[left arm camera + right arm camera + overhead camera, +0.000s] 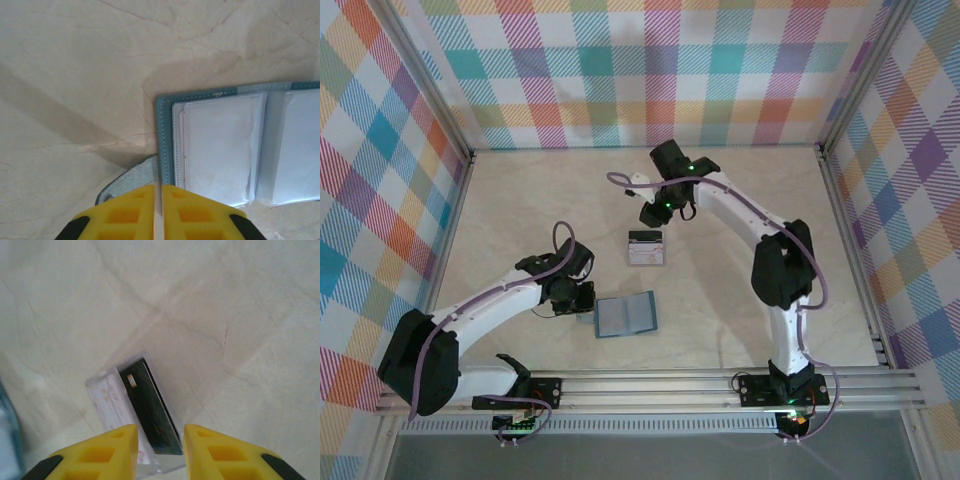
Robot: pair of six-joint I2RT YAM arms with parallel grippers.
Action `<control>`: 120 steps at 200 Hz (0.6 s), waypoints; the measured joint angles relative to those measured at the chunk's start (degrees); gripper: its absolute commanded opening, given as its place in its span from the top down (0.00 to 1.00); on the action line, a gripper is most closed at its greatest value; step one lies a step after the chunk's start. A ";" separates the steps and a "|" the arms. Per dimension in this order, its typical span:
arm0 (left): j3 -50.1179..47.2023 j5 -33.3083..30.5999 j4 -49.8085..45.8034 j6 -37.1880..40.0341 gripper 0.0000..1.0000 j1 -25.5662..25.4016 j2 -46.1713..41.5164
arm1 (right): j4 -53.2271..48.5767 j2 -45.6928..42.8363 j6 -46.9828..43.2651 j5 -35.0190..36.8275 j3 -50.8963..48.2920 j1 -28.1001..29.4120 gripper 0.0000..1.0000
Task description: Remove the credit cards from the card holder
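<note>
Your right gripper (160, 452) stands spread, and a clear plastic case with cards in it lies on the surface (225, 315) just ahead of its fingertips. Your left gripper (161, 212) is pressed together at the tab (127, 182) of the open card holder (220, 145), which lies directly ahead of it. You can't tell whether the pockets hide more cards.

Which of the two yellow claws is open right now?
The right gripper, by the clear plastic case: its fingers stand apart, while the left gripper's nearly touch.
</note>
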 measured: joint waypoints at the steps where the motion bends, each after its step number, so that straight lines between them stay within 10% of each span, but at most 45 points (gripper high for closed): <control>1: 0.00 0.13 0.04 0.02 0.89 0.00 0.15 | 0.22 -0.20 0.39 -0.09 -0.22 0.00 0.69; 120: -2.32 2.67 4.85 1.31 0.94 0.39 7.89 | 16.26 -11.89 52.39 -10.01 -26.58 8.07 0.79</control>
